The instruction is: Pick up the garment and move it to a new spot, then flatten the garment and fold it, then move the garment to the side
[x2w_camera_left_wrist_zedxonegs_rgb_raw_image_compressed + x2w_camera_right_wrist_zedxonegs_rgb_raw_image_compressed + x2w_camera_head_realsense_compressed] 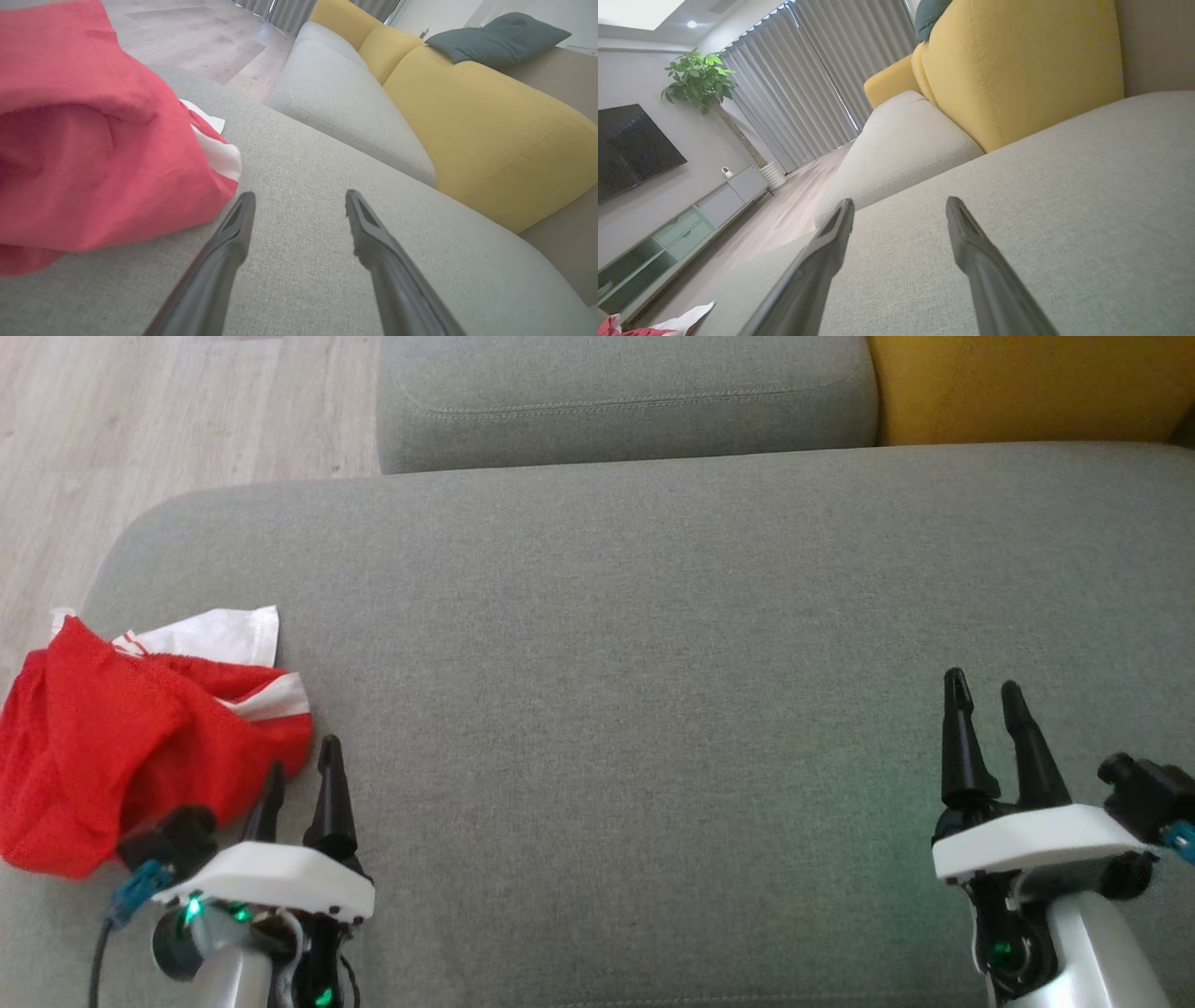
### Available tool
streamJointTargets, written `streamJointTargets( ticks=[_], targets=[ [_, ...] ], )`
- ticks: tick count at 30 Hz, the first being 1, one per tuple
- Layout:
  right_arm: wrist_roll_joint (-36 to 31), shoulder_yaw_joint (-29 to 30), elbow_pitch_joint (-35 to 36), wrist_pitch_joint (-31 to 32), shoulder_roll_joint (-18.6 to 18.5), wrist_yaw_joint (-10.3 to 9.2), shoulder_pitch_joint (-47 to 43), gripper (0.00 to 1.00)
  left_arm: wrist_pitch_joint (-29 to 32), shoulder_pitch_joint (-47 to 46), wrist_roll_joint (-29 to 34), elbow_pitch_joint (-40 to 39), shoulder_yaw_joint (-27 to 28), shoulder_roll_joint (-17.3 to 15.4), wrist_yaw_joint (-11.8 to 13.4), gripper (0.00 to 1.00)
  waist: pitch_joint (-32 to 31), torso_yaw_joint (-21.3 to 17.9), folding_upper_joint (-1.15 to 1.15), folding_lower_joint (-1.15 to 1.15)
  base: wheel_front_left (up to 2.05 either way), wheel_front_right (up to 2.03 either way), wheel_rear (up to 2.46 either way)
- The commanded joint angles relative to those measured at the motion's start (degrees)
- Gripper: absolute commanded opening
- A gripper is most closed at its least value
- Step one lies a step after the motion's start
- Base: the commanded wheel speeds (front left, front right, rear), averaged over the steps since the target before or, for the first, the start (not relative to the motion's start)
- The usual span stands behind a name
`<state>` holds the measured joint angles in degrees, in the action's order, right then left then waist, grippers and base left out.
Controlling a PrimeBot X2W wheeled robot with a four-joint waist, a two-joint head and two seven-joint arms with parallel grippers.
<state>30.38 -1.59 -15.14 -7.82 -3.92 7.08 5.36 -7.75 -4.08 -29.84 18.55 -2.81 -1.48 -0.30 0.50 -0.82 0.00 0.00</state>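
The garment [112,747] is a crumpled red piece with white parts, lying at the left end of the grey sofa seat [635,644]. My left gripper [301,765] stands open just right of it, low at the front, with nothing between its fingers. In the left wrist view the garment [93,154] bulges to the left of the left gripper [299,198], close to one fingertip, and I cannot tell whether they touch. My right gripper [982,691] hovers open over bare seat at the lower right. The right wrist view has the right gripper [899,205] open, and the garment [658,326] far off in its bottom left corner.
A second grey seat cushion [625,392] lies behind, with a yellow backrest [1027,383] at the far right. Wooden floor [140,429] runs past the sofa's left edge. A dark pillow [500,35] rests on the yellow backrest. A TV, a low cabinet and a plant stand across the room.
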Motion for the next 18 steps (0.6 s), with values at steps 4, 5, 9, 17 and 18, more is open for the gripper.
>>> streamJointTargets(
  ticks=[4, 5, 9, 17, 18],
  targets=[
    [-4.2, -1.2, 2.6, -1.3, 0.1, 0.34, 3.0, 1.0, -1.4, -4.0, 4.2, -2.3, 0.8, -1.1, 1.1, 1.0, 0.1, 0.0, 0.0, 0.0, 0.0, 0.0, 0.0],
    [-5.0, -1.3, 2.5, -1.5, 0.2, 0.35, 3.0, 1.0, -1.6, -4.1, 5.0, -2.2, 0.7, -1.1, 1.3, 1.0, 0.1, 0.0, 0.0, 0.0, 0.0, 0.0, 0.0],
    [-8.4, -1.3, 1.3, -2.2, 0.4, 0.35, 2.9, 1.0, -2.3, -4.4, 8.2, -1.9, 0.3, -1.3, 2.1, 1.0, 0.1, -0.1, 0.0, 0.0, 0.0, 0.0, 0.0],
    [-14.6, -1.9, -0.3, -3.5, 0.6, 0.37, 3.5, 1.0, -3.6, -4.7, 13.9, -1.8, -0.6, -1.6, 3.5, 1.0, 0.0, -0.4, 0.0, 0.0, 0.0, 0.0, 0.0],
    [-15.3, -1.9, -0.4, -3.7, 0.6, 0.37, 3.5, 1.0, -3.8, -4.8, 14.6, -1.8, -0.7, -1.6, 3.7, 1.0, 0.0, -0.4, 0.0, 0.0, 0.0, 0.0, 0.0]
  ],
)
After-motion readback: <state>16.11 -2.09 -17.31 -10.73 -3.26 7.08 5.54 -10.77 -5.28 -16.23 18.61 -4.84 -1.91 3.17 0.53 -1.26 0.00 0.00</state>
